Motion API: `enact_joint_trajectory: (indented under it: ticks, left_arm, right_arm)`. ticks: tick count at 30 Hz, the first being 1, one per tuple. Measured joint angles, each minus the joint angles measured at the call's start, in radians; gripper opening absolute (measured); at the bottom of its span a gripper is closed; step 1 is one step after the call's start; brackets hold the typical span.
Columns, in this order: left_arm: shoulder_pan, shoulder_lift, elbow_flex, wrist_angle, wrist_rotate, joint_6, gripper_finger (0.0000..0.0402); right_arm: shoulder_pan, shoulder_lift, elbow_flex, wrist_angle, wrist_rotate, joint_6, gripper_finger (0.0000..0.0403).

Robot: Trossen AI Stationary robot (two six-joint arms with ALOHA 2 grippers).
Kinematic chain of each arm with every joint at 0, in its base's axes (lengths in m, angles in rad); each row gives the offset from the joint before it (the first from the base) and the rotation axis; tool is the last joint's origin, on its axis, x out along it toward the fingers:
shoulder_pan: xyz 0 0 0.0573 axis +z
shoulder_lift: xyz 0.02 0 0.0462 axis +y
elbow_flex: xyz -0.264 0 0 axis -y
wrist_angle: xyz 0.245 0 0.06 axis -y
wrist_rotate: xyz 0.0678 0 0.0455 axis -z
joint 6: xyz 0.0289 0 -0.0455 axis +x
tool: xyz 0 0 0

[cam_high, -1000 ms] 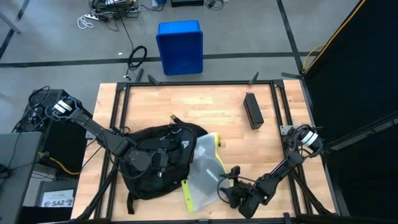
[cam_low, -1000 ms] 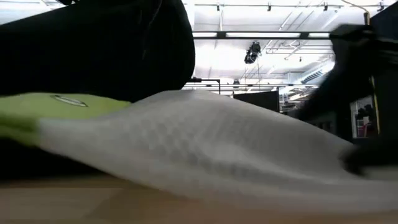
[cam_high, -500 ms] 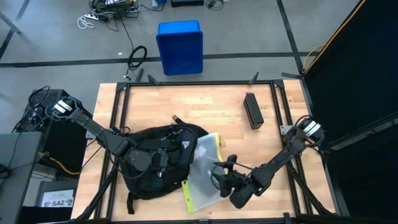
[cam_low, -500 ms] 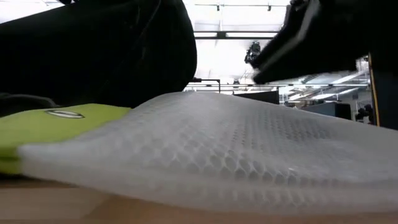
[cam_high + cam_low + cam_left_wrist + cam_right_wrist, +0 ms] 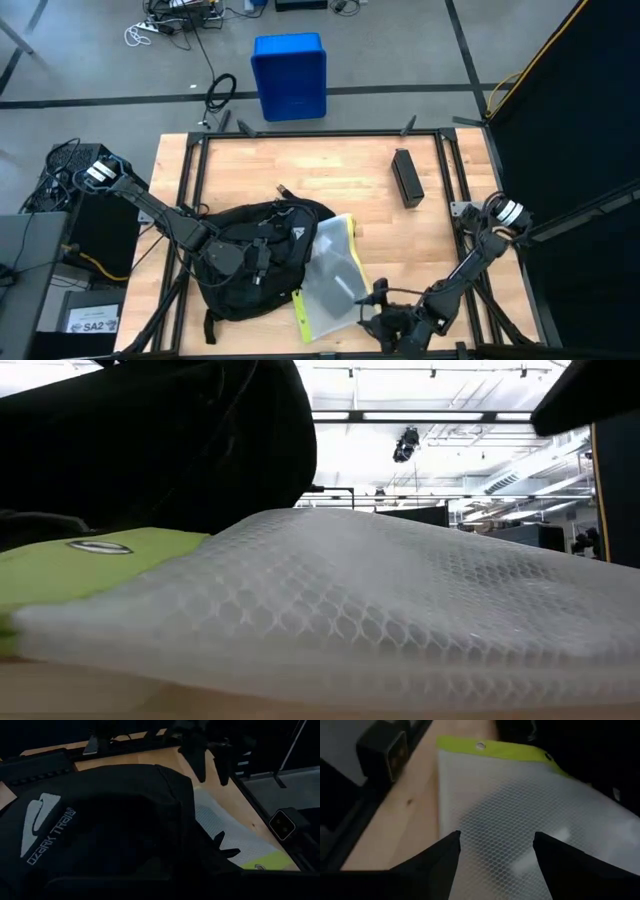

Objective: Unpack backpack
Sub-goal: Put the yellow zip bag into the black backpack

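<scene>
Looking down from the high view, the backpack (image 5: 255, 262) slumps on the desk's (image 5: 320, 170) left-front part, soft and floppy; its straps or zip edges seem the surest holds. The left pincer (image 5: 238, 258) rests on it, fingers together, clamped on its fabric. A clear mesh pouch (image 5: 333, 280) with a lime edge lies touching the backpack's right side, light and likely slippery. The right pincer (image 5: 385, 318) hovers at the pouch's front corner, fingers apart, holding nothing. A black box (image 5: 406, 177) sits well apart; a blue bin (image 5: 289, 75) stands beyond the desk.

The low view's lower half is filled by the pouch, the backpack's dark side showing at upper left.

The right wrist view shows spread fingers (image 5: 432, 862) over the mesh.
</scene>
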Motion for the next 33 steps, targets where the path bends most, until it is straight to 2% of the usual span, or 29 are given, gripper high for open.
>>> enact_joint_trajectory:
  ticks: [8,16,23,26,28,30,33]
  left_arm:
    - [0.0,0.0,0.0,0.004,-0.003,0.0,0.0]
    - [0.0,0.0,0.0,0.08,-0.003,-0.001,0.0]
    - [0.0,0.0,0.0,0.085,-0.032,0.002,0.0]
    - [0.0,0.0,0.0,0.103,-0.055,0.002,0.0]
    - [0.0,0.0,0.0,0.106,-0.057,0.0,0.0]
    - [0.0,0.0,0.0,0.105,-0.056,-0.004,0.0]
    - [0.0,0.0,0.0,0.105,-0.041,-0.017,0.0]
  right_arm:
    - [-0.014,0.007,-0.001,0.008,0.022,0.051,0.0256]
    - [-0.009,0.007,-0.001,0.003,0.011,0.058,0.0249]
    - [-0.01,0.007,-0.001,0.001,-0.145,0.115,0.023]
    - [-0.001,0.007,-0.001,-0.041,-0.14,0.152,0.0225]
    - [0.001,0.007,-0.002,-0.105,-0.077,0.241,0.0221]
    - [-0.007,0.007,-0.002,-0.199,-0.004,0.402,0.0218]
    - [-0.05,0.007,-0.002,-0.365,0.008,0.63,0.0214]
